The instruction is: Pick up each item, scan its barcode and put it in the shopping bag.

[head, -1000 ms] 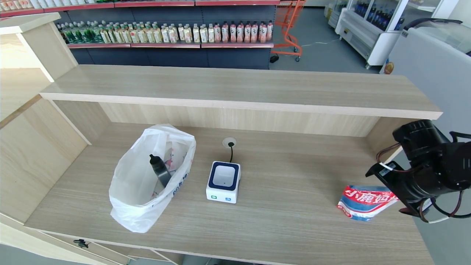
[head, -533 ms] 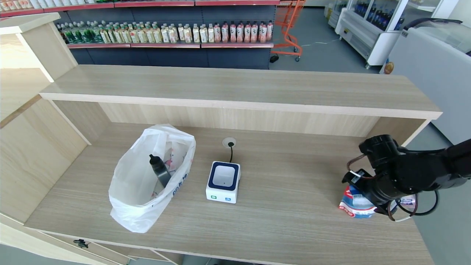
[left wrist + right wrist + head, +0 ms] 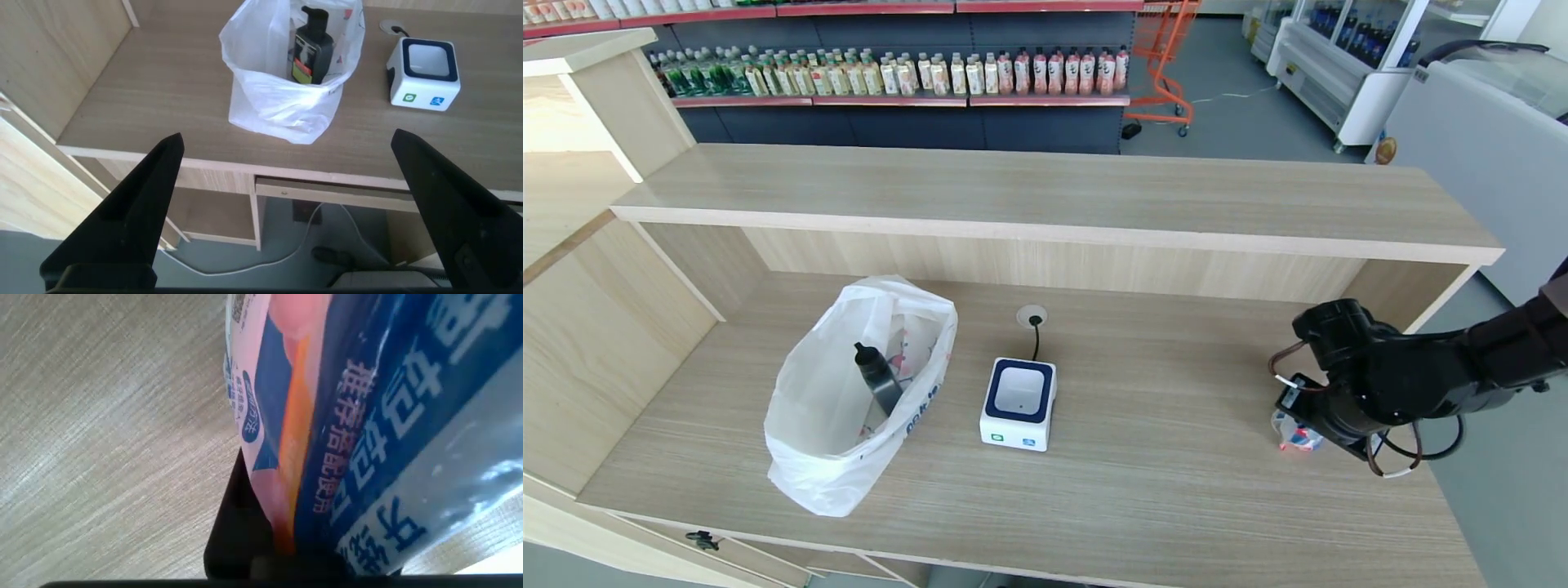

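L jaws spread wide, off counter (image 3: pixel 1160 482) near edge, facing shopping bag (image 3: pixel 837 457) w/ dark bottle (image 3: pixel 878 380) inside, next scanner (image 3: pixel 1018 404) mid-counter, red-blue pouch (image 3: pixel 1292 441) at right end, R jaws closed on pouch.

shopping bag (image 3: pixel 805 461): white and half see-through, with blue print on its right side.
bottle (image 3: pixel 315 41): black, with a red and green label.
scanner (image 3: pixel 1018 406): white body, a dark blue frame around a pale window, one green and one blue mark on the near face.
cable (image 3: pixel 1036 333): black.
packet (image 3: pixel 368 416): blue and white with a pink and orange band, and white lettering on the blue.
counter (image 3: pixel 1176 490): pale wood, with fine grain running left to right.
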Available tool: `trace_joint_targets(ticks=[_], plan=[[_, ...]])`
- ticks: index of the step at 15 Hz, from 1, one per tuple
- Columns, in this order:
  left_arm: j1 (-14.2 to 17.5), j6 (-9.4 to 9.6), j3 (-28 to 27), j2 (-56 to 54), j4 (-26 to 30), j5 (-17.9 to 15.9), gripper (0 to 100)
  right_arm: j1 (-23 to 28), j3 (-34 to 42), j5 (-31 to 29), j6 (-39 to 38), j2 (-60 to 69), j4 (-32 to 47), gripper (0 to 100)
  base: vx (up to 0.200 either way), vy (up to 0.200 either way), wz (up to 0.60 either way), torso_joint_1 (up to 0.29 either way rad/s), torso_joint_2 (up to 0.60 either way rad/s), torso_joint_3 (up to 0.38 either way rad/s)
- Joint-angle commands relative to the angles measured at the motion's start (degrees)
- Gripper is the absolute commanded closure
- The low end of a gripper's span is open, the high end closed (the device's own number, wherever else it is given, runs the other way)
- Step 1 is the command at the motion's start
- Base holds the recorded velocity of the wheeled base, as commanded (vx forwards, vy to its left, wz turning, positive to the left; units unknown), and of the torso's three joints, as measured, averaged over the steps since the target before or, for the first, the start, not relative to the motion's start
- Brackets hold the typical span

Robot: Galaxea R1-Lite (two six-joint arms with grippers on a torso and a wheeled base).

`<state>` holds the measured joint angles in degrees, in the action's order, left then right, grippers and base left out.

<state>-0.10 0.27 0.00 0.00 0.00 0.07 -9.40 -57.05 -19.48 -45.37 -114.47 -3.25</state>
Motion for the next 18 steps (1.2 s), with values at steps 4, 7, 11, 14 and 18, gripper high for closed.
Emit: trace_joint_targets(ticks=[4,7,11,14,18], plan=[[0.0,0.00,0.0,0.0,0.0,0.0,0,-0.2,2.6,3.3,6.3,6.2,-1.8,100,0.000,0.000,0.00,0.000,0.00,0.000],[0.0,0.00,0.0,0.0,0.0,0.0,0,1.6,10.6,33.9,21.4,21.5,-4.6,100,0.000,0.000,0.00,0.000,0.00,0.000],[0.0,0.00,0.0,0.0,0.0,0.0,0,2.6,16.7,63.6,41.0,29.4,-3.4,100,0.000,0.000,0.00,0.000,0.00,0.000],[0.0,0.00,0.0,0.0,0.0,0.0,0,0.7,16.8,73.0,44.9,30.3,-3.1,100,0.000,0.000,0.00,0.000,0.00,0.000],[0.0,0.00,0.0,0.0,0.0,0.0,0,-2.1,17.6,79.2,44.7,32.0,-3.1,100,0.000,0.000,0.00,0.000,0.00,0.000]])
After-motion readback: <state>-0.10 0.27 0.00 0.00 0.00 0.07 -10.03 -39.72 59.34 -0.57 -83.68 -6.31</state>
